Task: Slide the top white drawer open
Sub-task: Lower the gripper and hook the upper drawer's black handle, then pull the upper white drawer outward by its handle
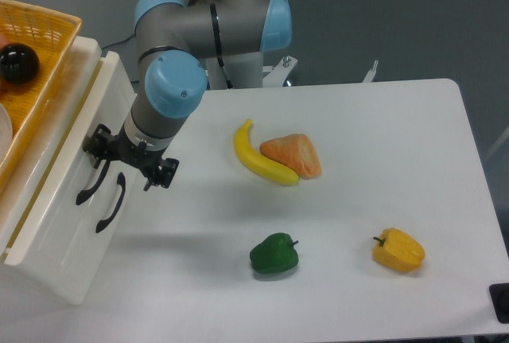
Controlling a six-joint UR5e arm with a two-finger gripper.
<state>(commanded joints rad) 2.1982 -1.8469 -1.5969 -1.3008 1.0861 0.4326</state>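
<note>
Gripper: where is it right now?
Left side of the camera view: the gripper is at the cabinet front, by the top white drawer's black handle, left of the banana.

two white plastic drawers with curved black handles (79, 160) sitting in one cabinet | one orange wicker basket (44, 33) resting on top | one yellow banana (258, 158) | one orange-tan wedge-shaped item (294, 154) | two bell peppers lying apart: one green (274, 254), one yellow (398, 251) | one black ball (17, 63) sitting in the basket

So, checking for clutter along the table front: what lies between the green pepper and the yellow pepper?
Nothing: the camera view shows bare white table between the green pepper and yellow pepper.
</note>
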